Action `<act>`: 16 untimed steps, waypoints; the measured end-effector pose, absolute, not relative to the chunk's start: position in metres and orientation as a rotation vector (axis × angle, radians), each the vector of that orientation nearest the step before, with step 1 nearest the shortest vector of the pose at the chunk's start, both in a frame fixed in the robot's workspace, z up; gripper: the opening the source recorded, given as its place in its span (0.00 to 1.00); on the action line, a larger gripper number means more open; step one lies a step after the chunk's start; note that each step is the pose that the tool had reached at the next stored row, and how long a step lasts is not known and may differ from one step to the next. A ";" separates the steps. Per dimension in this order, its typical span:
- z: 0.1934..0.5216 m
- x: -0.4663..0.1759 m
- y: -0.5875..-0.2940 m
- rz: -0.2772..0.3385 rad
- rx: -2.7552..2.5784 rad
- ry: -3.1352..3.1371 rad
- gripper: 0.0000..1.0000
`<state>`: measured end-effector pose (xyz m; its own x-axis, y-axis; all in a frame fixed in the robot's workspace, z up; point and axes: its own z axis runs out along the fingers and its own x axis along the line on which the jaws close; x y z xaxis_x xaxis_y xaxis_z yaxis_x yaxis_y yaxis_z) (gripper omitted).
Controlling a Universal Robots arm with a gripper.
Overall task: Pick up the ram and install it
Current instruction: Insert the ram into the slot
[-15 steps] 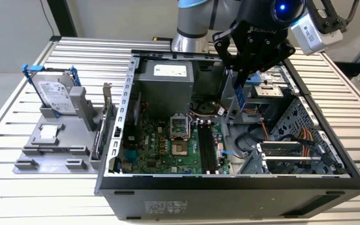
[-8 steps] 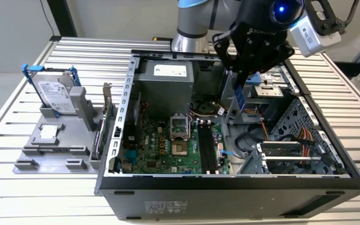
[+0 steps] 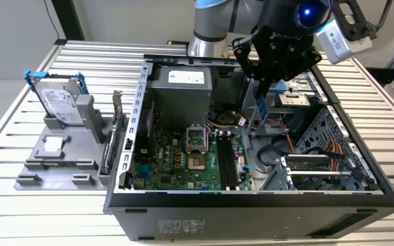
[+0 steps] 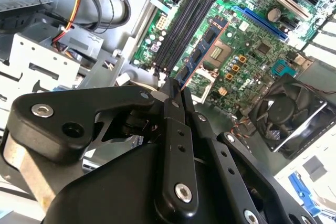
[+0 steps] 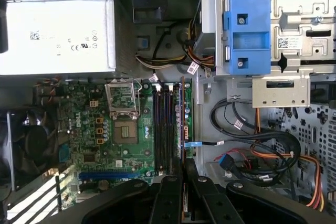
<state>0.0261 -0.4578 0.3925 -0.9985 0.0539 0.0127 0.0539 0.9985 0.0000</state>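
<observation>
A: Where does the exterior view sit?

B: High, looking down at the open computer case (image 3: pixel 252 200) on the slatted table (image 3: pixel 19 205).

A: And the wrist views?

B: Both ride behind the gripper (image 5: pixel 184 182), close above the case. Both share the motherboard (image 4: pixel 231 51) and its memory slots (image 5: pixel 164 129).

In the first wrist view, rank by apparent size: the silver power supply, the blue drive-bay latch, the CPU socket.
1. Silver power supply, clearly the largest.
2. Blue drive-bay latch.
3. CPU socket, smallest. The latch may sit nearer the camera, so ranks 2 and 3 are less sure.
</observation>
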 end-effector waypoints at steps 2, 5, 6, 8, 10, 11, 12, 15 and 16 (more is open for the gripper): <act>0.392 0.026 -0.458 -0.001 -0.084 -3.128 0.00; 0.392 0.026 -0.458 -0.001 -0.084 -3.128 0.00; 0.392 0.026 -0.458 -0.001 -0.084 -3.128 0.00; 0.392 0.026 -0.458 -0.001 -0.084 -3.128 0.00; 0.392 0.026 -0.458 -0.001 -0.084 -3.128 0.00; 0.391 0.026 -0.458 -0.001 -0.085 -3.128 0.00; 0.391 0.026 -0.458 -0.001 -0.087 -3.128 0.00; 0.390 0.028 -0.458 -0.001 -0.090 -3.128 0.00; 0.390 0.029 -0.458 -0.001 -0.091 -3.128 0.00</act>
